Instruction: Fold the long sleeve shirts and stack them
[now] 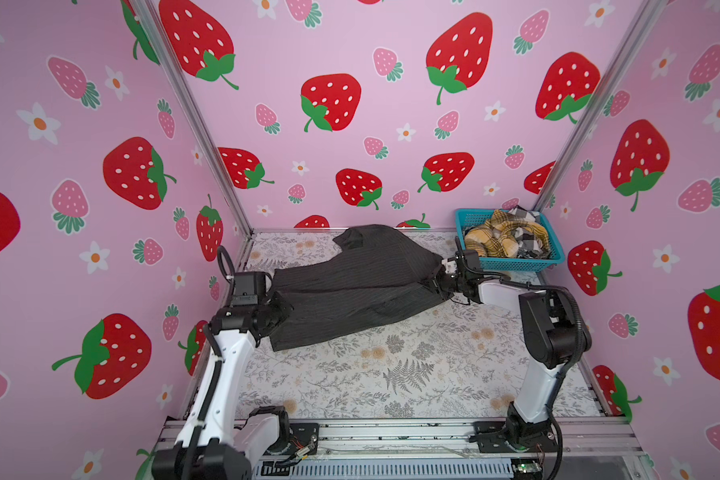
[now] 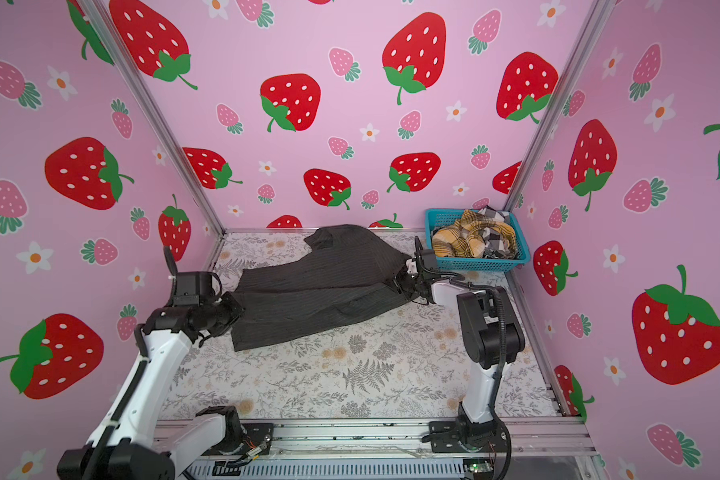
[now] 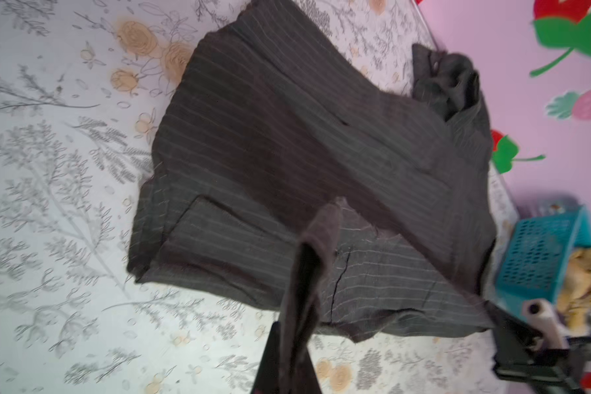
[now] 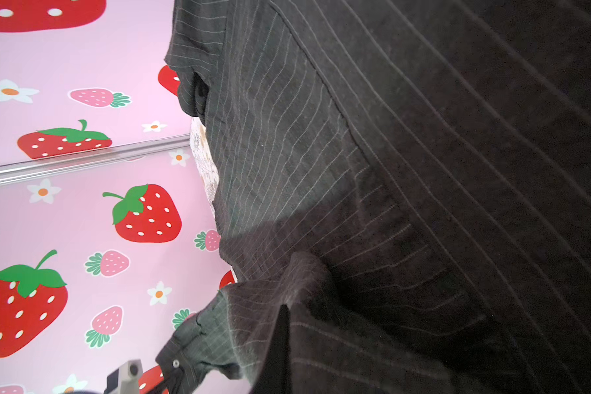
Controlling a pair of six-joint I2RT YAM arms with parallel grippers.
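Left jaws pinch a fold at the nine o'clock end of the charcoal pinstriped soft cloth shirt [image 1: 350, 286]. The right jaws are closed on its three o'clock end, with cloth bunched between them. It stretches across the far half of the floral-covered desk [image 1: 391, 374]. Light and limp, it will likely sag and slip unless held at hems, seams or shoulders. A mustard plaid shirt [image 1: 495, 239] and a black-and-white check shirt [image 1: 531, 245] lie crumpled in the teal plastic mesh basket [image 1: 516, 264] at two o'clock.
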